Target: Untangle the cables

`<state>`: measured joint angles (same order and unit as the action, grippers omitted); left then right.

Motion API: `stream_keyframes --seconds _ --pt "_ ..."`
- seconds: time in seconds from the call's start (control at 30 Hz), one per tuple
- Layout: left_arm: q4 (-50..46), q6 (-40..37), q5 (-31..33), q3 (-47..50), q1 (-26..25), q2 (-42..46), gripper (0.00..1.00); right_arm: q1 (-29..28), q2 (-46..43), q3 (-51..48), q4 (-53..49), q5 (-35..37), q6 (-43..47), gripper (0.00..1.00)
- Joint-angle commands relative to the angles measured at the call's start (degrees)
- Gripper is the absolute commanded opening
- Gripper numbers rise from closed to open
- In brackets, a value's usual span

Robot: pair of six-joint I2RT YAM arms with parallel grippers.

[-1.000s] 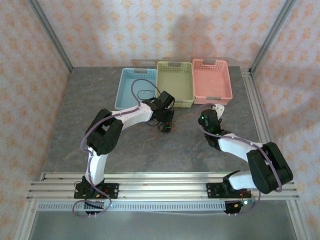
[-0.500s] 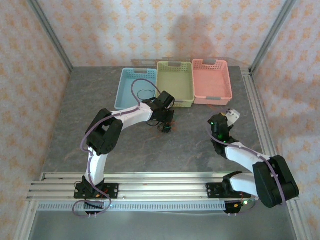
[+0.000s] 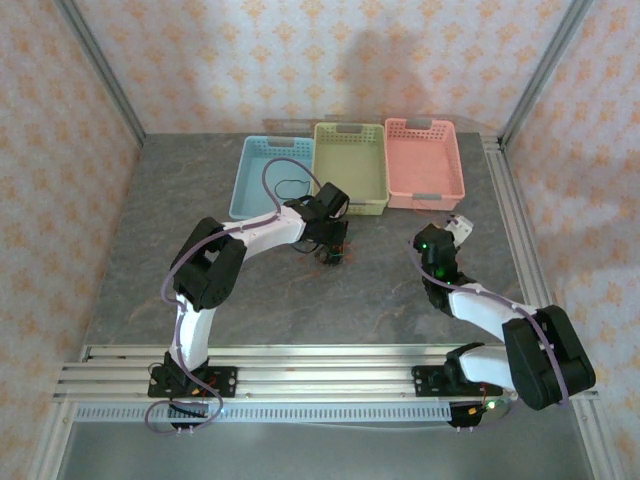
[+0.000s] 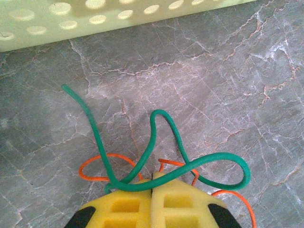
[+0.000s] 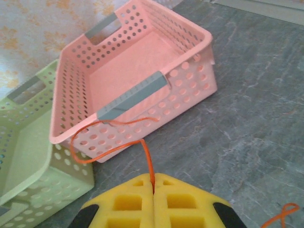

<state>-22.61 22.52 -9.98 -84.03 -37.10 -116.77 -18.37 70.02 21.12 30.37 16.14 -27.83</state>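
Though thin and plainly light, the cables (image 4: pixel 223 157) look limp with a little spring – they hold their loops where they lie and would likely follow any pull without resistance. The tangle sits on the counter (image 4: pixel 228 71) just near of the pale green basket (image 4: pixel 95 19).

- The green cable (image 4: pixel 161 113) makes two open loops, and its free end lies to the far left, clear of the rest.
- The orange cable (image 4: pixel 109 156) passes beneath it at several crossings.
- The left tool (image 4: pixel 152 183) stands at the near edge of the tangle with its yellow pads pressed together and the green cable lying across their tips. Whether a strand is nipped between them cannot be told.
- The right tool (image 5: pixel 153 183) has its pads pressed together on an orange wire (image 5: pixel 147 156). This wire rises from the seam and curls against the near wall of the pink basket (image 5: pixel 190 90), below its grey handle. Whether it continues into the tangle cannot be told.

Assessment: the jackets appear smooth, so a strand may slide through soft pads under a sharp pull. A firm pinch and a slow draw seem advisable. The best hold on the green cable is judged to be its free far-left end or the top of a loop – away from the crossings, where two strands could be caught together. Nothing here looks fragile, though a hard tug could tighten the crossings.
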Motion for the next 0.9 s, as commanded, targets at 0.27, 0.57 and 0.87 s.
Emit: stream_keyframes --seconds 0.27,0.57,0.87 --pt "1.18 0.19 2.18 1.59 0.2 2.71 0.04 -0.03 -1.68 5.27 -2.24 -5.32 1.23 0.0" --pt "1.64 0.28 2.28 1.98 0.19 3.04 0.04 -0.61 6.41 42.24 -19.78 -11.44 6.68 0.0" --pt "1.67 0.32 2.29 2.03 0.19 3.04 0.04 -0.78 31.44 76.92 -21.96 -16.4 7.44 0.0"
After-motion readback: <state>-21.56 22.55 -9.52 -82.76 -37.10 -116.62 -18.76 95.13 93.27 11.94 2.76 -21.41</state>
